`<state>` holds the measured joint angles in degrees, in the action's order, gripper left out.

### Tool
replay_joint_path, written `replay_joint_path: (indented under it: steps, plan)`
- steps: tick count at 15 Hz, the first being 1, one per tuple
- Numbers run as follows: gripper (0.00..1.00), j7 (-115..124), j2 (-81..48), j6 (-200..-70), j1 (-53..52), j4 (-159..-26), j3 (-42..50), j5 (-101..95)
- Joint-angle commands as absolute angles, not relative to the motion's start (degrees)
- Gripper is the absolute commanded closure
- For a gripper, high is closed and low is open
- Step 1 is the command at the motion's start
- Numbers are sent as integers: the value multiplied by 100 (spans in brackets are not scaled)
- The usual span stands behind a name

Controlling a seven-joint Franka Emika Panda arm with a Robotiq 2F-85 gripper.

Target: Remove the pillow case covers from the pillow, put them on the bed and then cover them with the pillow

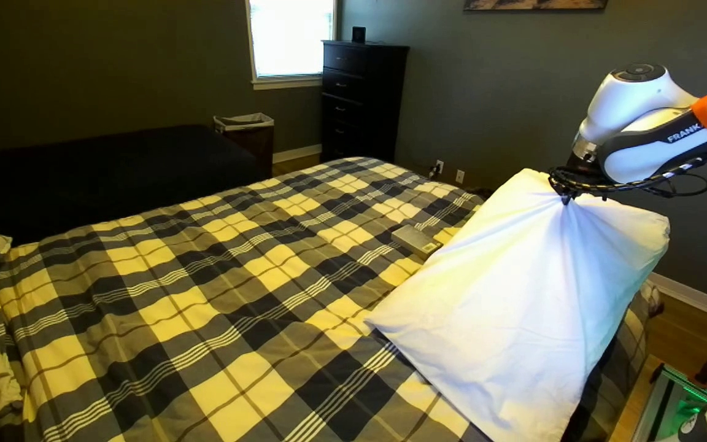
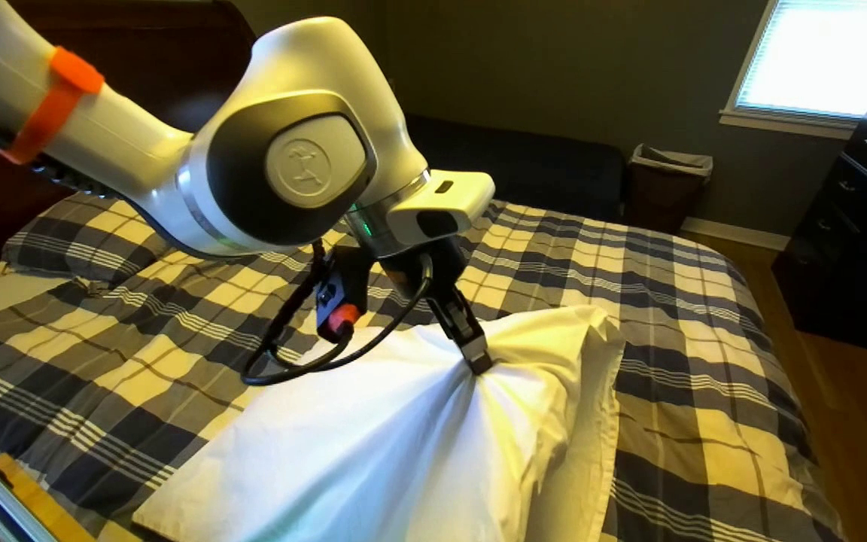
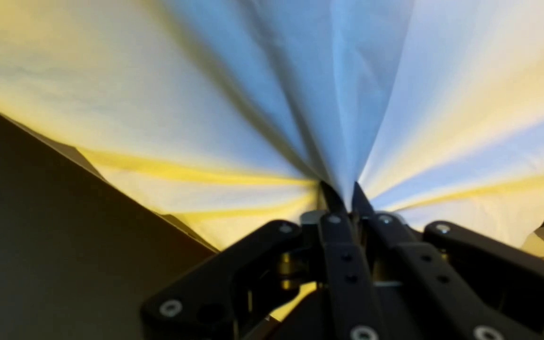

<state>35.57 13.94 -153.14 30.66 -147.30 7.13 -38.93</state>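
Observation:
The large white pillow (image 1: pixel 513 319) hangs tilted over the bed's edge side, its cloth drawn up into a gathered peak. It also shows in an exterior view (image 2: pixel 373 459) and fills most of the wrist view (image 3: pixel 168 104). My gripper (image 1: pixel 566 199) points down and is shut on a pinch of the pillow's cloth; the fingers (image 2: pixel 482 365) and tips (image 3: pixel 341 189) have folds running out from them. The pillow case covers (image 1: pixel 417 240), a small flat grey stack, lie on the plaid bed (image 1: pixel 218 294) beside the pillow's far edge. They are hidden in the other pictures.
Plaid pillows (image 2: pixel 87 233) lie at the head of the bed by the dark headboard (image 2: pixel 132 45). A hamper (image 1: pixel 246 135) and a dark dresser (image 1: pixel 363 101) stand beyond the bed. The robot's mount (image 1: pixel 666 399) stands beside the bed.

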Motion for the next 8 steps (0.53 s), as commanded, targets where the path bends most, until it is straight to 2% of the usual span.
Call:
replay_joint_path:
  steps: [1,2,8]
  plan:
    - [69,4064,1085,-15424,3072,-14459,839,-4342]
    - [68,4150,1051,-15483,3017,-14465,887,-4358]
    - [26,4566,1233,-15350,2708,-14442,819,-4624]
